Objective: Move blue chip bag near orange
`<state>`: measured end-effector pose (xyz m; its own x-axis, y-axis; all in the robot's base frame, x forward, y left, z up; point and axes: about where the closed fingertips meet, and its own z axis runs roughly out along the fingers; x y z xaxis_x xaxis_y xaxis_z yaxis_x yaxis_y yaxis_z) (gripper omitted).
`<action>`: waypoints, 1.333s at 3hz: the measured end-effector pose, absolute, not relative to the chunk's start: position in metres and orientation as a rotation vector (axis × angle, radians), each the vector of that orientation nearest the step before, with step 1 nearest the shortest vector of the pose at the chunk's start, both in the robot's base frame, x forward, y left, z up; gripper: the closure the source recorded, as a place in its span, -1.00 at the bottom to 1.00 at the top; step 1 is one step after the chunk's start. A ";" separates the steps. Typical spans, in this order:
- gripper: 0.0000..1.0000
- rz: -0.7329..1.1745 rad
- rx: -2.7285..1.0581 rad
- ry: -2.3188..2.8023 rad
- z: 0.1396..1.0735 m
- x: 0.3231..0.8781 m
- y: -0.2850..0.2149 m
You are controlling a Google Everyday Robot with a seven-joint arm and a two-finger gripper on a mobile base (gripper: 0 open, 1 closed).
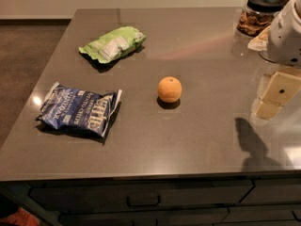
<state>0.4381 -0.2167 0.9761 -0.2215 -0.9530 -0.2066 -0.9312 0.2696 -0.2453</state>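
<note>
The gripper is seen at the right edge, above the bench — parted, nothing held. The orange is set mid-bench; the blue chip bag is laid flat, well apart to the orange's left.

Gripper at right edge, partly cut off, arm hiding part of jar, contents perhaps snacks

We see the gripper over the right side of the table, with bare surface between it and the orange. A bare strip also separates the orange from the blue chip bag. The light green chip bag and the lidded jar sit well back.
</note>
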 end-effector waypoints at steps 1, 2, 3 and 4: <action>-1.00 -0.098 -1.725 2.232 0.976 0.438 -0.217; -1.00 -0.037 -1.715 2.235 0.976 0.443 -0.211; -1.00 0.134 -1.692 2.218 0.969 0.458 -0.186; -1.00 0.332 -1.651 2.156 0.965 0.472 -0.142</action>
